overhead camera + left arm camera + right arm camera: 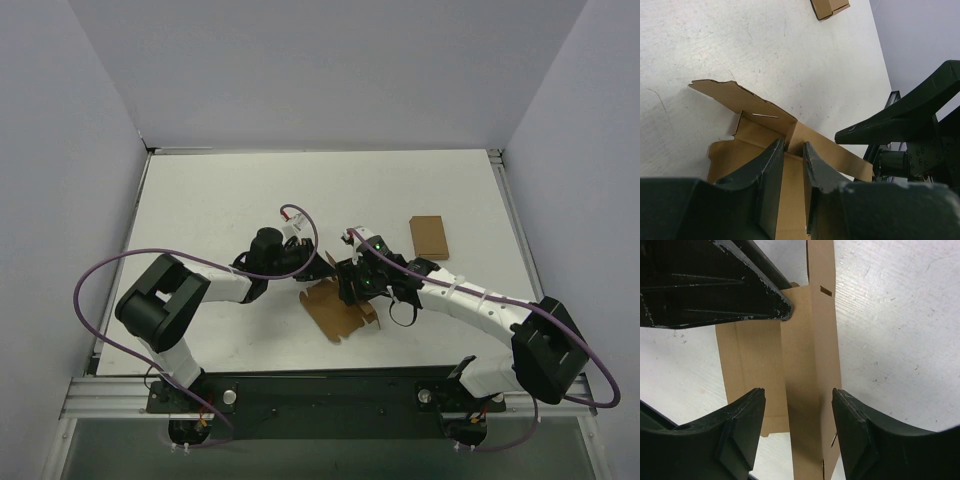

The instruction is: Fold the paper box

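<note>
The paper box (330, 312) lies partly unfolded at the table's middle, brown card with notched flaps. In the left wrist view one flap (745, 100) stands up from the floor panel. My left gripper (792, 145) has its jaws a narrow gap apart, the tips straddling the crease where the upright flaps meet, with the card clamped between them. It sits at the box's far edge (325, 263). My right gripper (798, 392) is open and straddles a raised card strip (810, 355) without touching it. From above, this gripper (350, 287) is over the box's right part.
A small plain brown cardboard rectangle (428, 236) lies right of and beyond the box, also seen in the left wrist view (829, 7). Purple cables loop over both arms. Pale walls close the table on three sides.
</note>
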Controlling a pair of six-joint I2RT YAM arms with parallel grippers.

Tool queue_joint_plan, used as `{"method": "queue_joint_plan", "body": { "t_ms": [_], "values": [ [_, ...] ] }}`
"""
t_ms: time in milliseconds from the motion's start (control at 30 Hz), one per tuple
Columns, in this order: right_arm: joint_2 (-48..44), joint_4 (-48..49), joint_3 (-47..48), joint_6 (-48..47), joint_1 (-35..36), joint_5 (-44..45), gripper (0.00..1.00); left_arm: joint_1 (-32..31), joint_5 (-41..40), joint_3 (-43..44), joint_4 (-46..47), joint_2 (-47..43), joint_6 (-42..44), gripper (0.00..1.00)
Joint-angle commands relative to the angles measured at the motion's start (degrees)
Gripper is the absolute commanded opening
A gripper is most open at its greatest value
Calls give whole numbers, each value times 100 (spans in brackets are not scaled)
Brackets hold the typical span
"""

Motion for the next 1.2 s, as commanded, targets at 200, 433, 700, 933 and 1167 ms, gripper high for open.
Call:
{"method": "queue_joint_plan", "body": {
  "t_ms": [200, 433, 700, 933, 1167],
  "values": [
    [202, -241, 253, -405, 40, 537, 52, -41, -270, 127, -410, 220, 314, 31],
    [316, -259, 253, -589, 92, 608, 42, -50, -261, 180, -428, 211, 323, 31],
    [395, -259, 253, -730, 128, 538, 30, 20, -191, 206, -244, 1, 252, 56],
    [387, -294, 245, -844, 128, 450, 29, 432, -269, -101, -331, -754, 418, 69],
    [264, -294, 192, -1134, 206, 178, 29, 960, -717, -558, -402, -1494, 1096, 73]
  ]
}}
